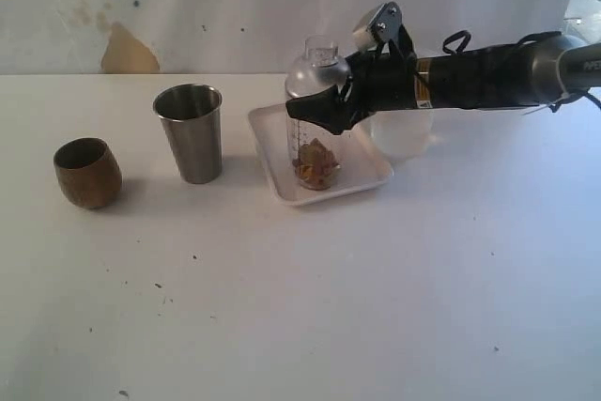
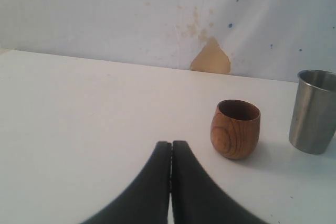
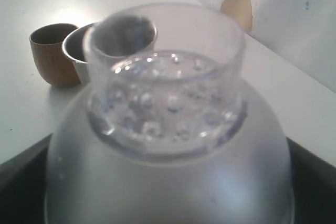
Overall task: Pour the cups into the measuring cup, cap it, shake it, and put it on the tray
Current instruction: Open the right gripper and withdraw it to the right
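Note:
The capped measuring cup (image 1: 317, 152), with brown bits at its bottom, stands upright in the white tray (image 1: 374, 176); whether its base rests on the tray I cannot tell. My right gripper (image 1: 319, 112) is shut on its upper wall, just below the clear dome cap (image 1: 316, 70). In the right wrist view the cap (image 3: 168, 171) fills the frame, with dark fingers (image 3: 13, 182) at its sides. The steel tumbler (image 1: 190, 131) and the wooden cup (image 1: 87, 172) stand upright left of the tray. My left gripper (image 2: 171, 145) is shut on nothing, short of the wooden cup (image 2: 235, 128).
A frosted translucent tumbler (image 1: 404, 133) stands behind the tray, under the right arm. A wall with a brown patch (image 1: 129, 52) closes the table's far edge. The steel tumbler (image 2: 314, 111) stands beyond the wooden cup in the left wrist view.

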Controlling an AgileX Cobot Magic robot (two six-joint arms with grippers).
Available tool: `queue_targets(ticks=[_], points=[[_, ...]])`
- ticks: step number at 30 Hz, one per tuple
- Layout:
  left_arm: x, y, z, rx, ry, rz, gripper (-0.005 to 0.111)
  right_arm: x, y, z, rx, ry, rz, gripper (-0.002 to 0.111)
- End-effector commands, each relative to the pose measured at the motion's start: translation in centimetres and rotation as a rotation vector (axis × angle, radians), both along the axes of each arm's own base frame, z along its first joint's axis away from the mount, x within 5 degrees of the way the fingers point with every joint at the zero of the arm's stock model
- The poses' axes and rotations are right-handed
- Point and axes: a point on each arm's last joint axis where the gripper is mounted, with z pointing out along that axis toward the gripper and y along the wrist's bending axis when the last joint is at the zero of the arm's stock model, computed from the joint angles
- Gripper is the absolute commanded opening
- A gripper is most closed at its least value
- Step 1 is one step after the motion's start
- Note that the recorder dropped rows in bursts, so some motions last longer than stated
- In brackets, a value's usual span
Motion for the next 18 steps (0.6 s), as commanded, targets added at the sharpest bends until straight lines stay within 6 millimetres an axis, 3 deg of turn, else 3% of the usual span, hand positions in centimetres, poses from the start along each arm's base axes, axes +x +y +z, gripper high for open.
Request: queue_targets(ticks=[1,18], points=[[0.0,0.0,0.0,0.0,-0.01,-0.002,0.001,0.0,0.0,0.6,0.022,-0.003,-0.007,0.089],[0.0,0.0,0.0,0.0,-0.01,-0.002,0.001,-0.5,0.1,4.2,0.083,-0.04,-0.016,0.089]])
